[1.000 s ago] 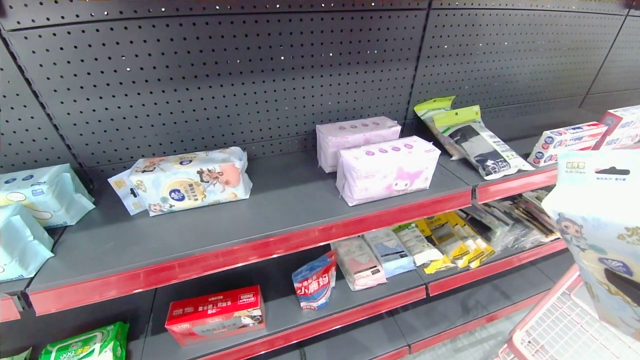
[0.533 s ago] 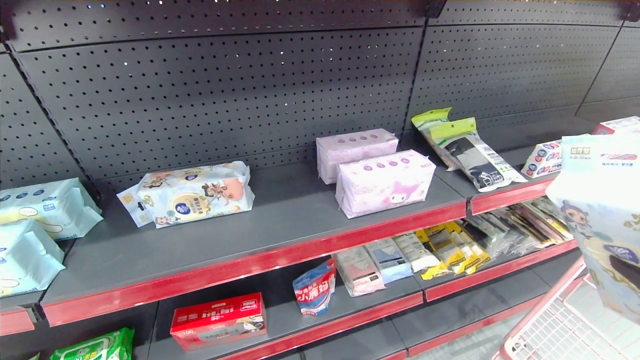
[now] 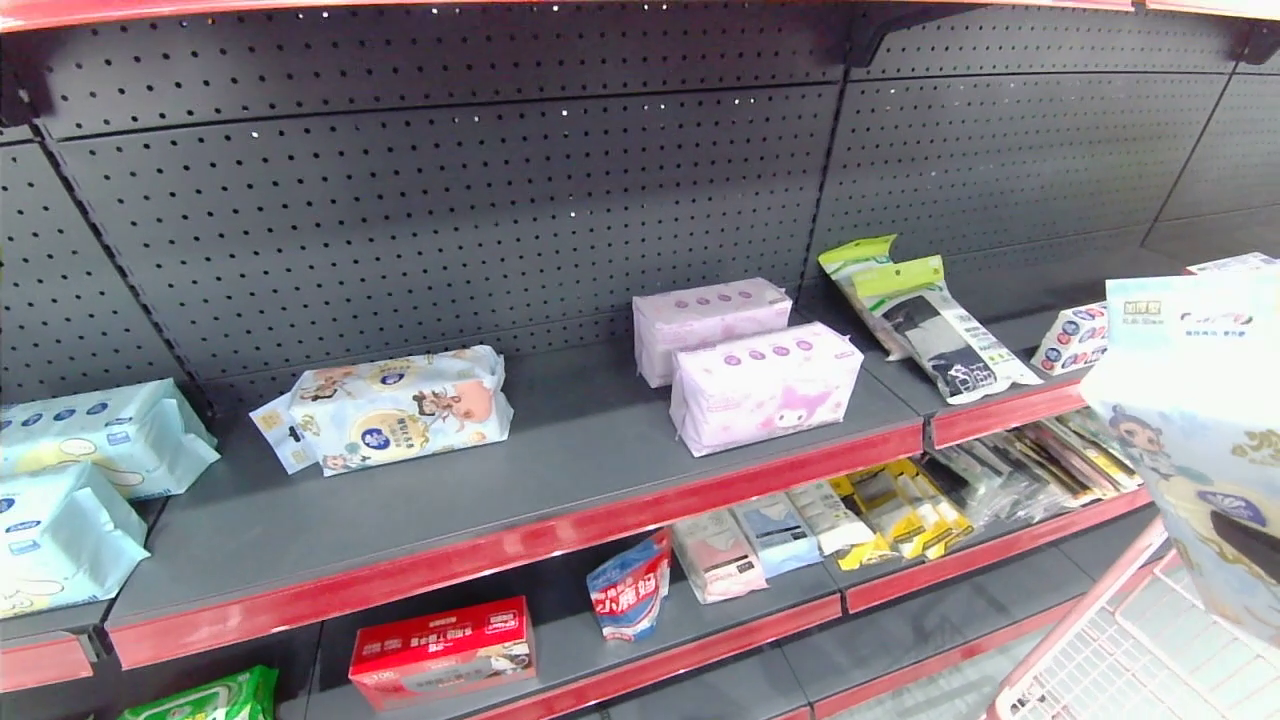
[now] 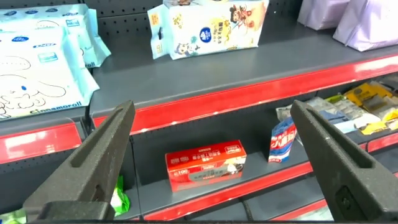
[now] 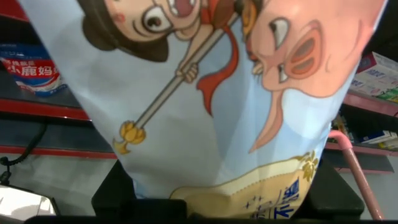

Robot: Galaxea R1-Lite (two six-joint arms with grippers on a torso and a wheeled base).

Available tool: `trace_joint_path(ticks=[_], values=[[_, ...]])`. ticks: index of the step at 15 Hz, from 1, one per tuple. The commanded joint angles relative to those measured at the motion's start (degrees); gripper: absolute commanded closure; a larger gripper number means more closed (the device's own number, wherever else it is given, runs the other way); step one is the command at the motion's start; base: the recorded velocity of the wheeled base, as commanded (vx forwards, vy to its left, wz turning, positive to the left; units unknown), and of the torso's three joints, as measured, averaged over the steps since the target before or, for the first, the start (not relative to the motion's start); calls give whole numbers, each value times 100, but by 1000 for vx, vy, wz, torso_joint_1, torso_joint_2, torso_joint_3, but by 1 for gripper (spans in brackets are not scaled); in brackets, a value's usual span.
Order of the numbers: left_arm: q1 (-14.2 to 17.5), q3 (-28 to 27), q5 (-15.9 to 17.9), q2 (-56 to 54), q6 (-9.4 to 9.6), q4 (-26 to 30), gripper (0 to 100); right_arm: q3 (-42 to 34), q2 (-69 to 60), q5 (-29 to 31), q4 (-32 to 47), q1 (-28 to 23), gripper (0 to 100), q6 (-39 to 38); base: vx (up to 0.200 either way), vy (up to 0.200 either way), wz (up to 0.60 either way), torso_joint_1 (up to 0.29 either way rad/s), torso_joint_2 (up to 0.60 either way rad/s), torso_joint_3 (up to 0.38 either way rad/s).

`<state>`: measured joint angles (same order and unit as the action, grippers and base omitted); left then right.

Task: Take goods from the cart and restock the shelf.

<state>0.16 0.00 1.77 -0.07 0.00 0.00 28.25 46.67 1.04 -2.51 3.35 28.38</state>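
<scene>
The right claw (image 5: 224, 202) was clamped on a cartoon-printed pack (image 3: 1195, 440), its dark fingers (image 5: 115, 193) pressing the lower part of the pack from either side. In the head view the pack hung upright at the right edge of the frame, above the pink wire cart (image 3: 1090, 655) in the lower right corner and in front of the right end of the shelf (image 3: 560, 450). A dark patch low on the pack's face was probably one claw finger, though the view was too partial to be sure.

The left claw (image 4: 211, 109) was held apart and empty, facing the red front edge of the shelf.

On the grey shelf board, left of centre, lay a matching pack (image 3: 395, 405) on its side. Right of centre sat two pink tissue packs (image 3: 765, 385), one just behind the other. At the far left were pale blue packs (image 3: 95, 440), and toward the upper right two green-topped pouches (image 3: 935, 320) leaned against each other. On the lower shelf stood a red box (image 3: 440, 650) and, near it to the right, a blue pouch (image 3: 630, 590).
</scene>
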Motion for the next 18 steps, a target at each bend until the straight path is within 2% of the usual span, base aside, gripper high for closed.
trace_joint_path(ticks=[1,5,11,18], values=[[2,0,-1,7,0,0,0,-3,44,2,-4,-1,100,1,0,0,0,0,0,0],[2,0,-1,7,0,0,0,-3,106,107,-13,-1,100,45,0,0,0,0,0,0],[2,0,-1,7,0,0,0,-21,123,107,-21,-1,100,54,0,0,600,4,2,1],[2,0,8,7,9,0,0,-30,36,160,-21,-326,100,-52,0,0,0,0,0,0]])
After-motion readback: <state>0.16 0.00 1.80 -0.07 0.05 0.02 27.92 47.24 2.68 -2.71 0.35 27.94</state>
